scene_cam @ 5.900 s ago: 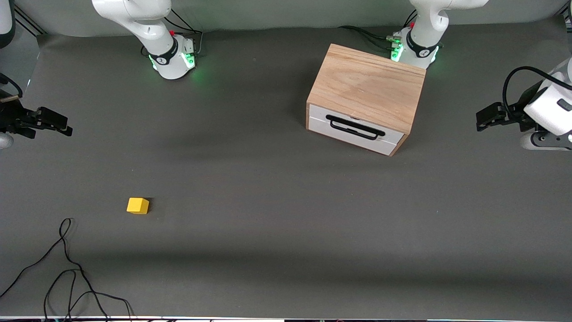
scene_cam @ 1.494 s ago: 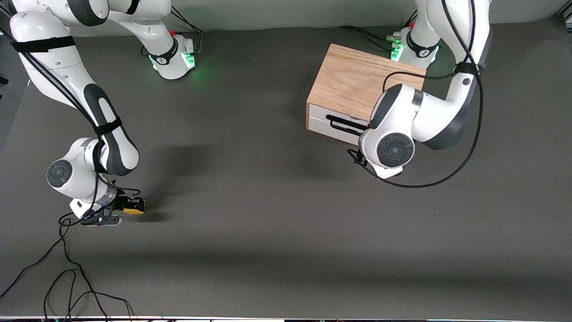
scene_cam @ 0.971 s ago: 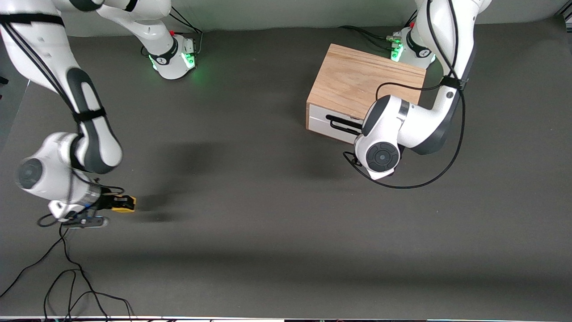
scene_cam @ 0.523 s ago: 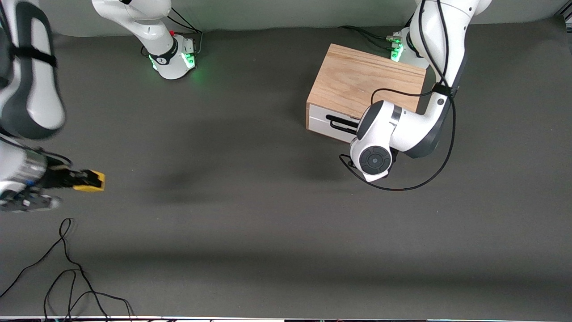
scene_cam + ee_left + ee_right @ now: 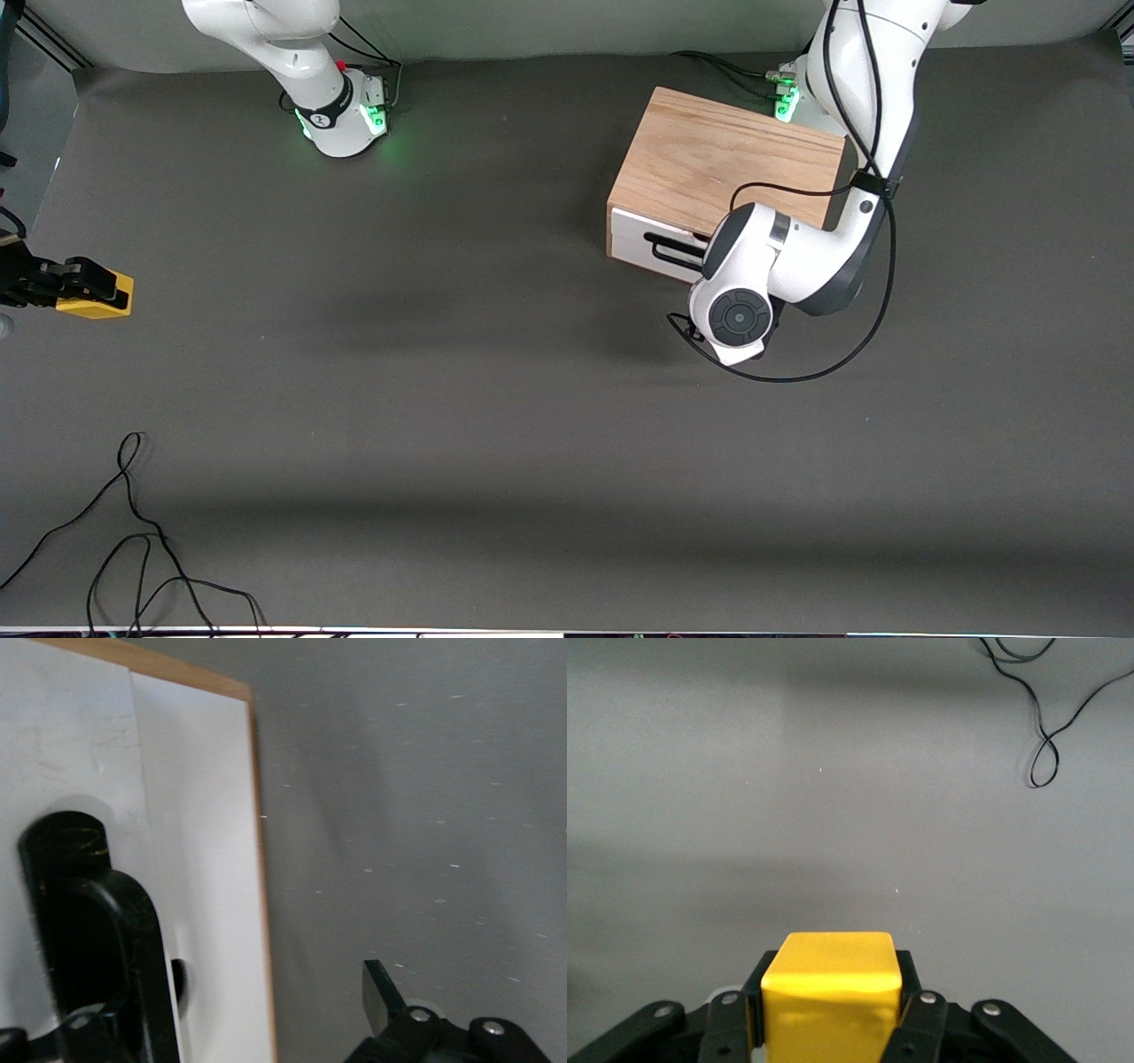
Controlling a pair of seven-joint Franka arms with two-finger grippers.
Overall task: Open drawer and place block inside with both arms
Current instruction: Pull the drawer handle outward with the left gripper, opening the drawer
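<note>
One loose black cable lies nearest the front camera. One block is pinched in the right gripper, above the table's right-arm end. One drawer, shut, sits farther. Only the left wrist view shows the left gripper's fingers spread around the handle.

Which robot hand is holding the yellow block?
The right gripper, over the right arm's end of the table, is clamped on the yellow block. The left gripper holds nothing; it sits at the drawer, one finger beside its black handle.
</note>
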